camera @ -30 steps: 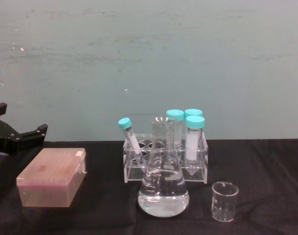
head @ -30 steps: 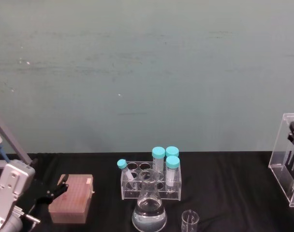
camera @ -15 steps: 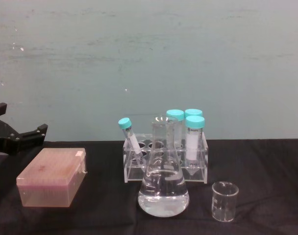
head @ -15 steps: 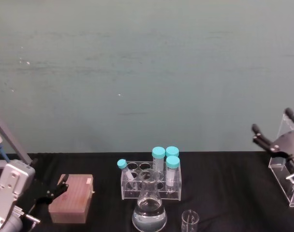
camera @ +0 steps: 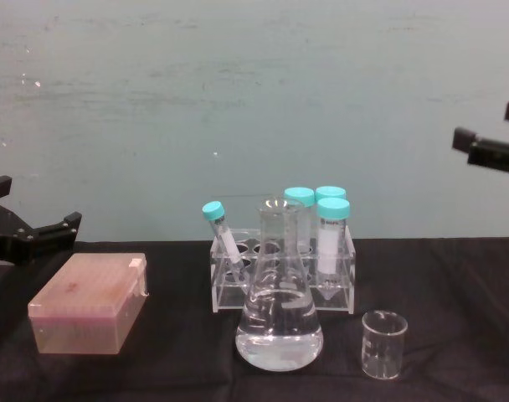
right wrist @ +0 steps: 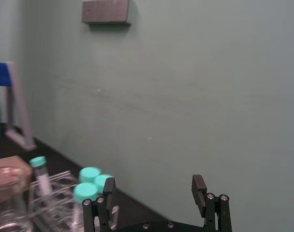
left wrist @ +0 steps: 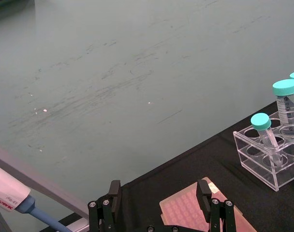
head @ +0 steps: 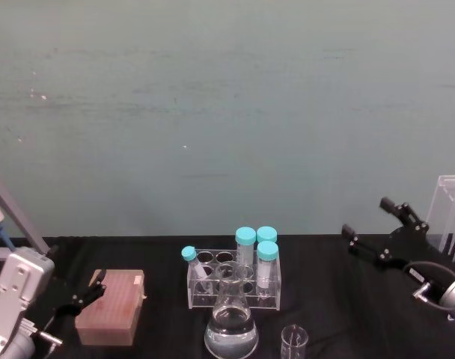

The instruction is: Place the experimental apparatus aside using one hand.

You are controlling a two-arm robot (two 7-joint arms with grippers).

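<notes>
**A:** What is the right gripper [head: 367, 216] doing?

**B:** Its black, angular fingers [head: 352, 231] are spread wide with nothing between them, raised above the desk [head: 340, 299], which is covered in black cloth. The acrylic stand [head: 448, 196], clear, tall and boxy, is just beyond those fingers on their outer side.

**A:** And the other glassware?

**B:** It is well apart from them, lower and toward the robot's left. There is a conical flask [camera: 280, 322] with a wide base and narrow neck, partly filled with clear liquid. A small straight-walled glass beaker [camera: 383, 345] is near it, on the side closer to the right fingers. Behind the flask is a clear rack [camera: 225, 293] holding teal-capped tubes [camera: 332, 226].

**A:** The left gripper [head: 77, 261]?

**B:** Parked low at the left, its fingers also released and empty. A pink, translucent tip box [camera: 89, 303] lies just beside them.

**A:** How do the views differ?

**B:** The chest view gives the flask's side profile and liquid level, while the head view gives the stand. The left wrist view shows a pipette [left wrist: 7, 195], white with a blue collar, on a slanted holder beyond its fingers.
</notes>
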